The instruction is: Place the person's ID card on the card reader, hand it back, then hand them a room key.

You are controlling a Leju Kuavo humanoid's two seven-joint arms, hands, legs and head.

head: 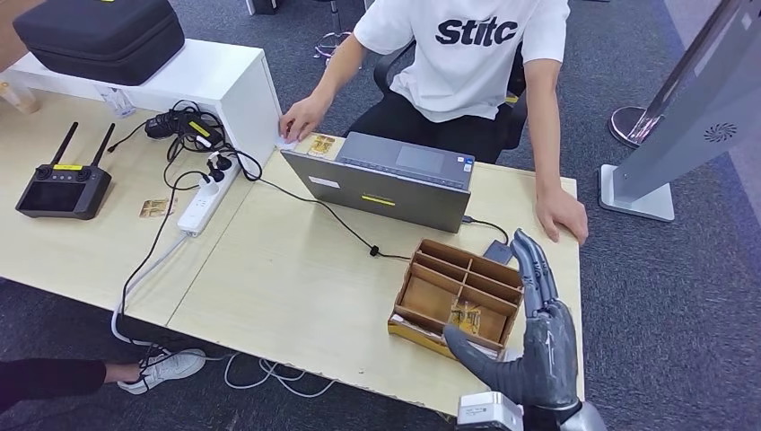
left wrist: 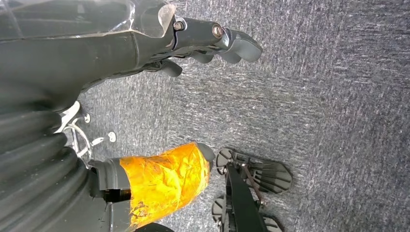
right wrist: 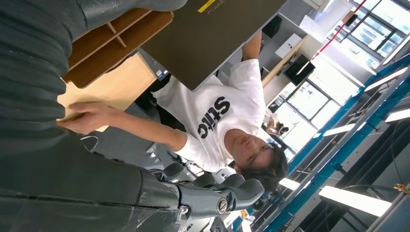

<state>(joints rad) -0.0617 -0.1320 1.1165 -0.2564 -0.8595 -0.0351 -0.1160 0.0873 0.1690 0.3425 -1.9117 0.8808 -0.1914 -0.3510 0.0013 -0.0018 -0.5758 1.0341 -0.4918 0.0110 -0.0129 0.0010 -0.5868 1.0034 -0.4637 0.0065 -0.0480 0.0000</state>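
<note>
My right hand (head: pixel 538 337) is raised over the table's near right corner, fingers stretched out and thumb apart, holding nothing. It hovers just right of a wooden divided box (head: pixel 444 269) with gold key cards (head: pixel 465 316) in a near compartment. A small dark card reader (head: pixel 496 251) lies just behind the box. The seated person rests one hand (head: pixel 303 117) on a white card (head: pixel 285 142) beside gold cards (head: pixel 320 144); their other hand (head: pixel 561 214) lies flat near the reader. My left hand (left wrist: pixel 212 41) hangs over grey carpet, empty. In the right wrist view, my fingers (right wrist: pixel 217 195) are spread, the box (right wrist: pixel 111 43) beyond.
An open grey laptop (head: pixel 386 184) stands mid-table with a cable running left to a power strip (head: pixel 205 199). A remote controller (head: pixel 63 189), a loose gold card (head: pixel 155 208) and a black case (head: pixel 99 31) are at the left. A grey stand (head: pixel 682 117) is on the right.
</note>
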